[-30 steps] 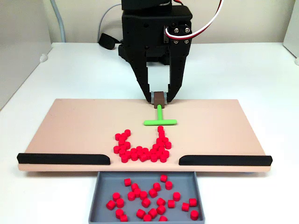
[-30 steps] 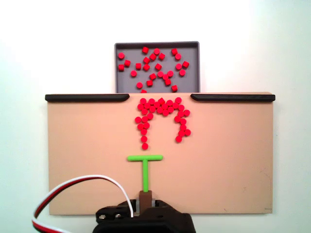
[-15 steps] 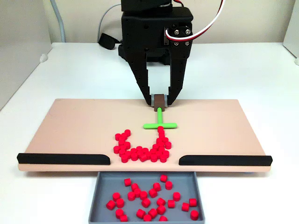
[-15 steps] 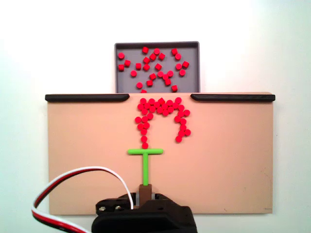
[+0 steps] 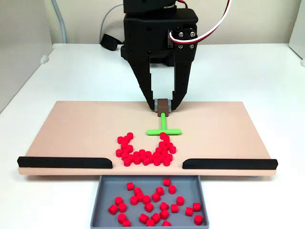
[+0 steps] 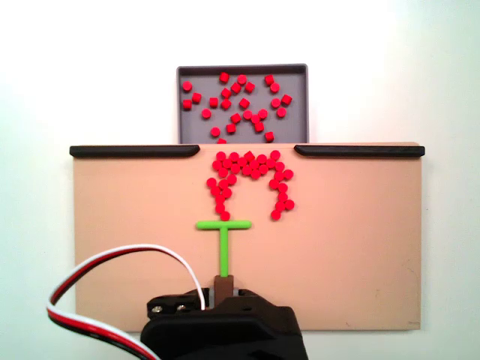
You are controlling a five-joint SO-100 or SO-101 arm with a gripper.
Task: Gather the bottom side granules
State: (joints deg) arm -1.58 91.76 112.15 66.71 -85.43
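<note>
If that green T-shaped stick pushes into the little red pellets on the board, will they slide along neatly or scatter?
The granules look loose, so they probably slide but may spill around the bar's ends. Stubby cylinders on their sides might roll. The green T-bar looks stiff.

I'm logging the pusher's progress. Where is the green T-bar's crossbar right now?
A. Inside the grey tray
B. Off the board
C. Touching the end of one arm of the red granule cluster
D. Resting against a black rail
C: in a fixed view the green T-bar meets the lowest granules of the cluster's left arm.
</note>
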